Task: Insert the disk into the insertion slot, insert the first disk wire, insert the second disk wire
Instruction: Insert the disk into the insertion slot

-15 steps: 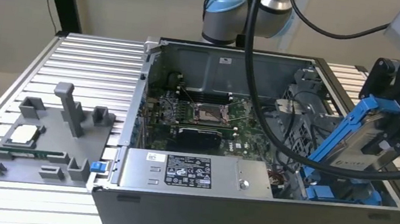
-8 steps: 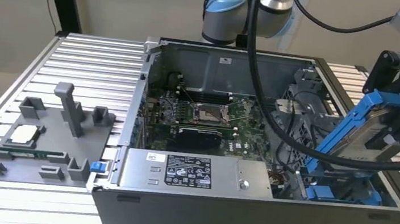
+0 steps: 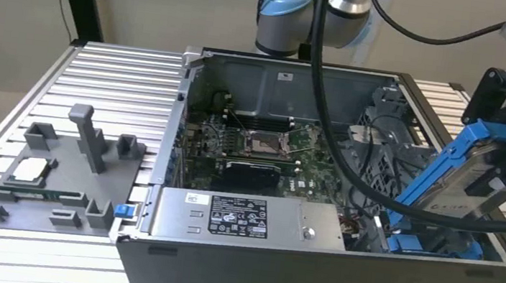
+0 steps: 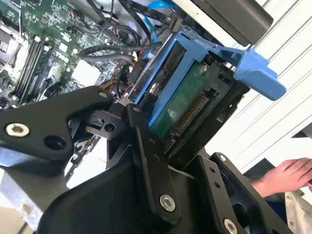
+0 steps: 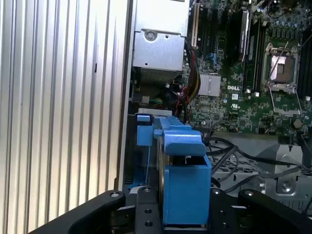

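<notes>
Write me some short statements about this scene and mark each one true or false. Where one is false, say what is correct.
1. The gripper is shut on the disk. True.
2. The disk lies flat in the insertion slot. False: it hangs tilted over the open computer case, not yet seated.
3. The motherboard is exposed inside the case. True.
4. The grey fixture plate lies at the exterior view's right of the case. False: it lies at the left.

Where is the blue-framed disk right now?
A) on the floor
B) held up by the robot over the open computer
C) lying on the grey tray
B: the jaws clamp the disk, which is tilted over the open computer case.
</notes>
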### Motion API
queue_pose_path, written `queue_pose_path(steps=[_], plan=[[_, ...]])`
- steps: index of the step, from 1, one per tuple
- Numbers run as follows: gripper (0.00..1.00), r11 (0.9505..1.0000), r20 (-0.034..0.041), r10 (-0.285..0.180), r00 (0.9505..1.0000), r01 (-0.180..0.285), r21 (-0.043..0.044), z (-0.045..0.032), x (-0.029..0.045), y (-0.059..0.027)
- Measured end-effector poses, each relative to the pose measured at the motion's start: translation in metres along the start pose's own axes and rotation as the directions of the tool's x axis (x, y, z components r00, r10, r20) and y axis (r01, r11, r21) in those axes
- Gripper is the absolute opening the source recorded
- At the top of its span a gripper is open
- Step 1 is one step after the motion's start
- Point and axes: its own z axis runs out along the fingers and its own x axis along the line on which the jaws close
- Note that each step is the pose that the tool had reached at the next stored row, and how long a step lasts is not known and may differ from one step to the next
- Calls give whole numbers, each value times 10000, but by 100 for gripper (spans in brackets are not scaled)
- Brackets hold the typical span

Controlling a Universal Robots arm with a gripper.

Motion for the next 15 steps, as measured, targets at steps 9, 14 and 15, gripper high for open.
queue_pose_path(steps=[9,14,15], plan=[[0,9999,-20,30,10000,-30,139,60,-10,7],[0,9997,-18,191,9998,-191,155,87,-43,4],[0,9995,-15,269,9996,-269,161,94,-43,4]])
